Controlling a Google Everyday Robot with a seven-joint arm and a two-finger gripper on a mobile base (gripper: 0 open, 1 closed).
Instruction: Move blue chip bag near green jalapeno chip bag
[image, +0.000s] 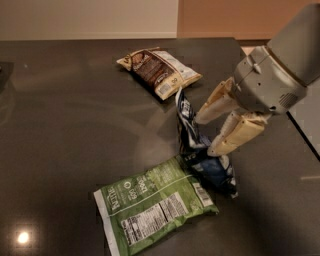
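Retracting right-side gripper (204, 135), jaws spread, risks snagging blue chip bag (212, 172), dragging it off green jalapeno chip bag (150, 207).

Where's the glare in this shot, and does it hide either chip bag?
Camera view: one bright light reflection on the table at lower left, clear of the green jalapeno chip bag and blue chip bag; the gripper beside the blue bag shows no glare.

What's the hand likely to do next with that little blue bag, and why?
Probably ease up and away, leaving the blue chip bag there: its lower end already sits right at the edge of the green jalapeno chip bag, with the hand beside its upper part.
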